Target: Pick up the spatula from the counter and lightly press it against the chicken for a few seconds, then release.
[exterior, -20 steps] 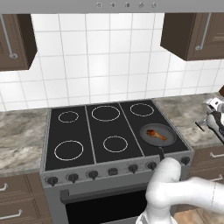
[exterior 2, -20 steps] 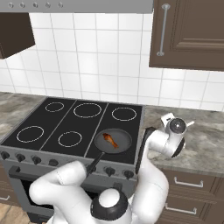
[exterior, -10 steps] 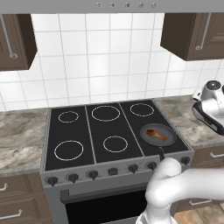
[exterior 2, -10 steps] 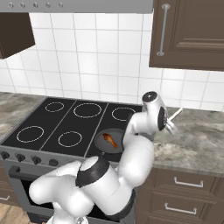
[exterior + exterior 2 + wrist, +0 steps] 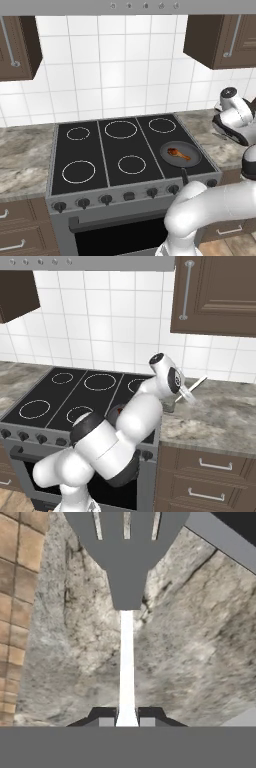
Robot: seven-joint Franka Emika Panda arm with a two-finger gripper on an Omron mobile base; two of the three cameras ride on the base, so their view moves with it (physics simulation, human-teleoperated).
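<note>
My gripper [image 5: 126, 721] is shut on the thin white handle of the spatula [image 5: 126, 657]. Its grey slotted blade [image 5: 125, 557] points away from the hand and hangs above the marbled counter [image 5: 200, 652]. From the right base view the spatula [image 5: 193, 389] sticks out to the right of the hand, above the counter [image 5: 220, 416] beside the stove. The chicken [image 5: 177, 152], a small brown piece, lies in the dark pan [image 5: 194, 156] on the stove's front right burner. The arm's wrist [image 5: 234, 111] hovers right of the pan, apart from it.
The black stove [image 5: 120, 150] has several burners and a row of knobs [image 5: 129, 195] along its front. Marbled counter [image 5: 25, 155] lies on both sides. Dark wall cabinets [image 5: 215, 296] hang above. Tiled floor [image 5: 20, 587] shows past the counter's edge.
The hand has risen and swung from the far right of the counter toward the stove, carrying the spatula. The gripper has stayed shut on the handle.
</note>
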